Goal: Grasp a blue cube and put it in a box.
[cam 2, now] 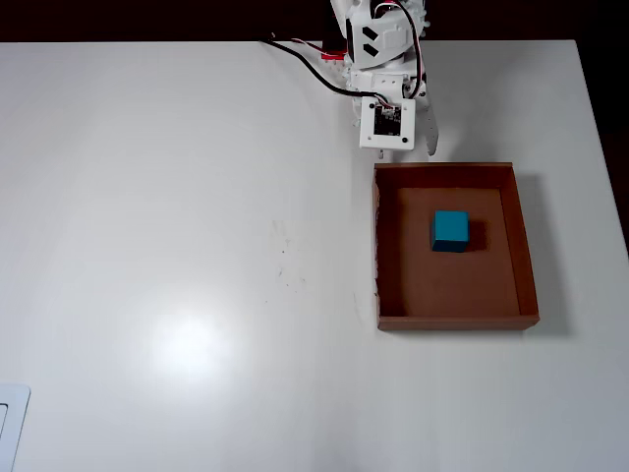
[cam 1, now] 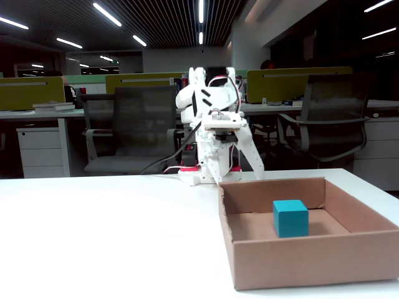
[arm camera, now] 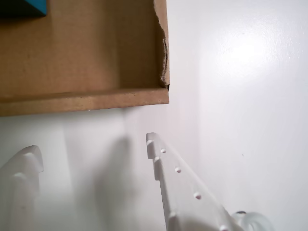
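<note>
A: Well, where's the blue cube (cam 2: 451,231) sitting?

B: Inside the cardboard box (cam 2: 528,256). In the overhead view it rests flat on the box floor, in the half of the box nearer the arm, apart from all four walls. The fixed view shows the same: the cube (cam 1: 290,218) stands upright on the floor of the box (cam 1: 299,265), with nothing touching it.

A: And the gripper?

B: The gripper (arm camera: 91,154) is spread wide and holds nothing. In the wrist view its two white fingers (arm camera: 185,192) stand well apart with bare white table (arm camera: 250,96) between them, just outside the box wall (arm camera: 86,101). One corner of the cube (arm camera: 36,7) peeks in at the top left edge of that view, inside the box, well away from the fingertips.

A: Where is the arm relative to the box?

B: In the overhead view the arm (cam 2: 378,44) is folded up beside the box's wall at the top of the picture, with the gripper (cam 2: 408,147) pointing down at the table just outside that wall. The fixed view shows the white arm (cam 1: 212,124) behind the box's far wall, its gripper (cam 1: 240,174) hanging low there; the tips are partly hidden by the cardboard.

A: Anything about the box itself?

B: It is shallow, brown and lidless. In the wrist view its corner (arm camera: 163,57) looks torn and ragged along the edge.

A: Anything else on the table?

B: A white flat object (cam 2: 10,423) at the bottom left corner of the overhead view, far from the box; I cannot tell what it is.
</note>
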